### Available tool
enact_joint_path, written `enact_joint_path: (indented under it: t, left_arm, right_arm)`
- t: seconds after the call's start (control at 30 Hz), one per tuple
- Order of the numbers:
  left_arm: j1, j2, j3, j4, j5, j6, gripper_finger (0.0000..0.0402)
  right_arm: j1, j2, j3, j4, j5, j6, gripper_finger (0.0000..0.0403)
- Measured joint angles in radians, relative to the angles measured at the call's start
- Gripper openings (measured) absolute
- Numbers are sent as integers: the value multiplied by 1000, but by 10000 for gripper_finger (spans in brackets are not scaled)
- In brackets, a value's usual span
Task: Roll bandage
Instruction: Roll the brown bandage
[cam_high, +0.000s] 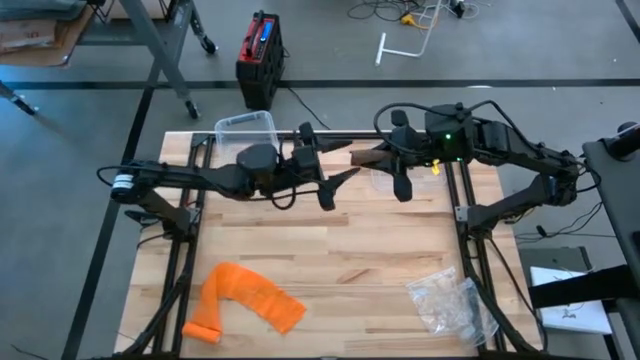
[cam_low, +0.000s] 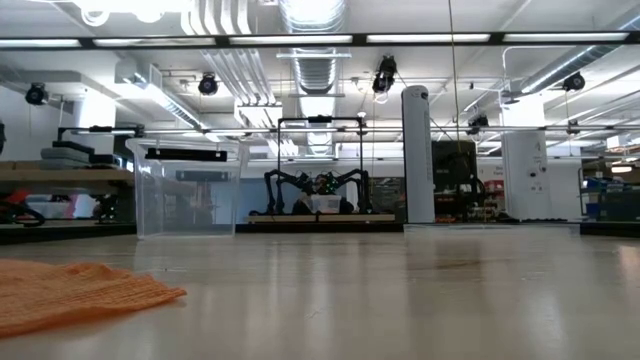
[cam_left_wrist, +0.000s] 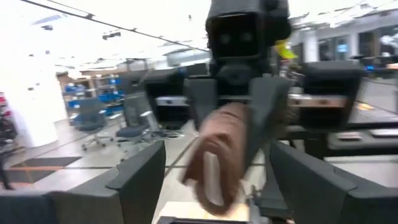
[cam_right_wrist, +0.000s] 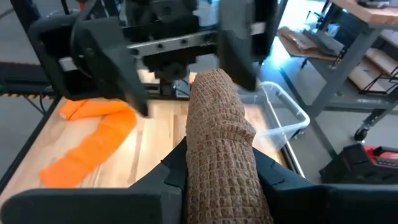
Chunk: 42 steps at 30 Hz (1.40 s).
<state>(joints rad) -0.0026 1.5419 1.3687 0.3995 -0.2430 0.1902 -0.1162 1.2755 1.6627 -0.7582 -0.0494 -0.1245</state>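
While a brown, waffle-textured bandage roll (cam_right_wrist: 224, 149) is pinched between the fingers of the right gripper (cam_high: 375, 158), it hangs in the air above the far edge of the wooden table (cam_high: 340, 260), pointing toward the left gripper (cam_high: 335, 165), which faces it with its two dark fingers (cam_left_wrist: 137, 177) spread wide and holding nothing. Seen past those parted fingers, the roll (cam_left_wrist: 214, 155) sticks out from the right arm's clenched claw, end on. Both arms meet over the middle of the table's back rim, the left reaching in from the left side, the right from the right. Just behind the left arm a clear plastic bin (cam_high: 245, 132) stands at the far left corner. Well apart, near the front left of the table, an orange bandage (cam_high: 245, 298) lies unrolled in a loose curve, and a crumpled clear plastic bag (cam_high: 450, 300) sits at the front right. Beyond the table, a red and black case (cam_high: 260, 55) rests on the grey floor
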Motion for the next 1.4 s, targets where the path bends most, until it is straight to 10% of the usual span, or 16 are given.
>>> enact_joint_path:
  t: [0.3,0.57,0.97,1.4]
  left_arm:
    - [16,42,24,20,43,3,225]
    - [17,43,24,20,86,7,36]
    - [16,-19,-6,-22,95,-16,37]
    - [3,-30,-9,-15,122,-30,38]
  right_arm:
    - [0,-2,-1,6,-37,-35,78]
    - [0,-2,-2,12,-59,-51,98]
    - [3,-65,6,32,-66,-26,178]
    - [3,-64,-5,-5,-59,-11,130]
